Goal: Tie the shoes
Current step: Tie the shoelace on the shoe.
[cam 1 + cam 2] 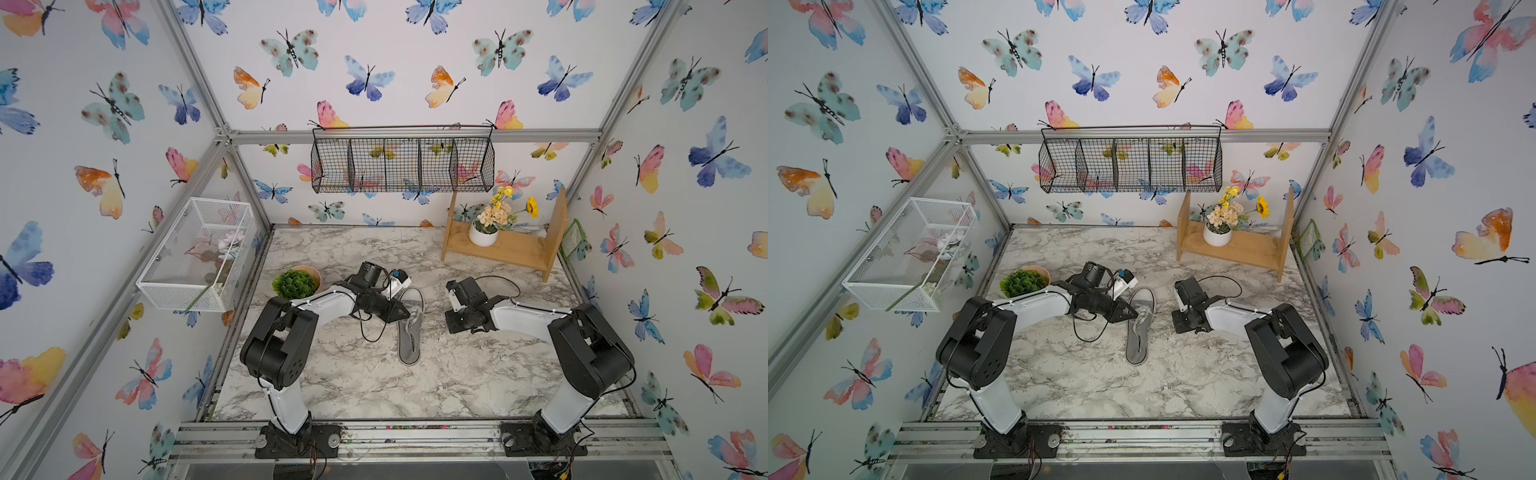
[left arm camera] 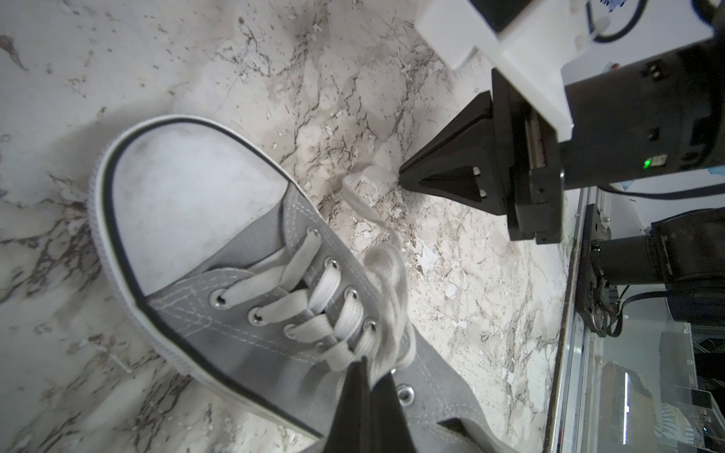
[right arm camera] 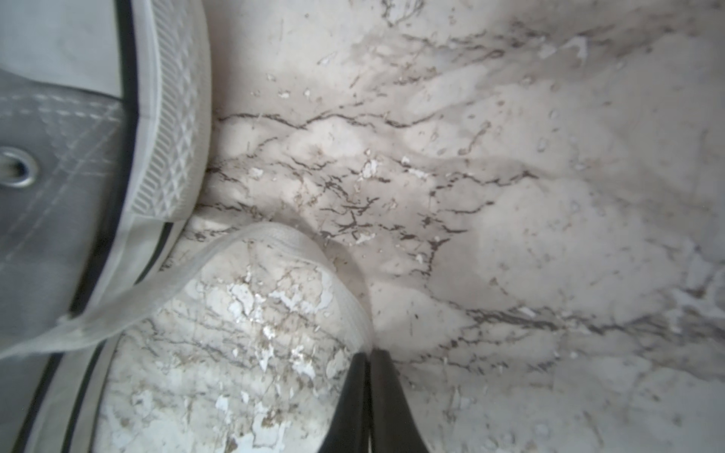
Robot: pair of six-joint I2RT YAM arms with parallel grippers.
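Note:
The shoes are a single grey canvas sneaker (image 1: 409, 345) with white toe cap, lying mid-table in both top views, also (image 1: 1138, 345). My left gripper (image 2: 368, 366) sits over its eyelets (image 1: 409, 314), shut on a bunched white lace strand. My right gripper (image 3: 367, 353) is down at the table beside the shoe's right side (image 1: 452, 327), shut on the end of the other white lace (image 3: 274, 235), which arcs from the shoe (image 3: 59, 196) to its tips. The left wrist view shows that gripper's tip (image 2: 401, 174) on the lace end (image 2: 368, 211).
A potted green plant (image 1: 296, 282) stands behind the left arm. A wooden shelf (image 1: 503, 247) with a white flower pot (image 1: 483, 235) is back right. A white mesh basket (image 1: 195, 253) hangs on the left wall and a black wire basket (image 1: 402, 164) on the back wall.

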